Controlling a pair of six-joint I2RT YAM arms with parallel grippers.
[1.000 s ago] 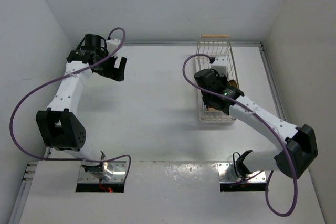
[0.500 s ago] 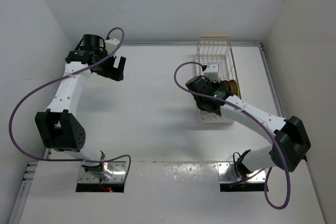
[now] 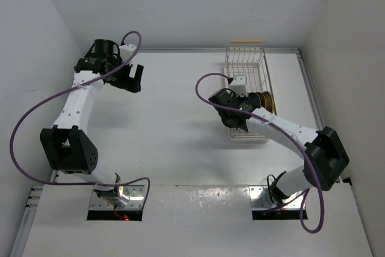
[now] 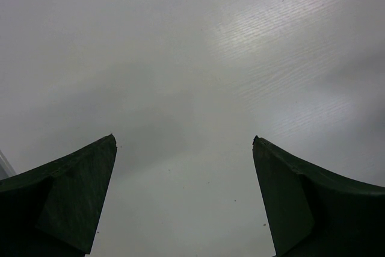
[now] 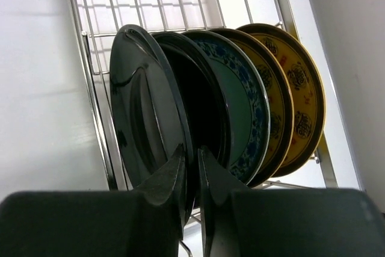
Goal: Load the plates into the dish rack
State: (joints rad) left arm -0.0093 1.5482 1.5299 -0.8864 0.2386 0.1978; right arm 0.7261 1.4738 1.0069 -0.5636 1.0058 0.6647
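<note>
Table (image 3: 174, 136): white, both arms bolted at its near edge.
Dish rack (image 3: 246, 64): white wire with a wooden handle (image 3: 246, 41) at its far end. It stands at the table's far right.
Plates (image 5: 240, 106): five, upright on edge in one row inside the rack. In the right wrist view, left to right: two glossy black, one teal-patterned, two mustard yellow.
Left gripper (image 4: 183, 142): far left over the table, well apart from the rack, jaws spread wide with nothing between them.
Right gripper (image 5: 191, 157): at the rack's left side, jaws a narrow slit. The rim of the outermost black plate (image 5: 141, 124) lines up with the slit; whether they pinch it cannot be told.
</note>
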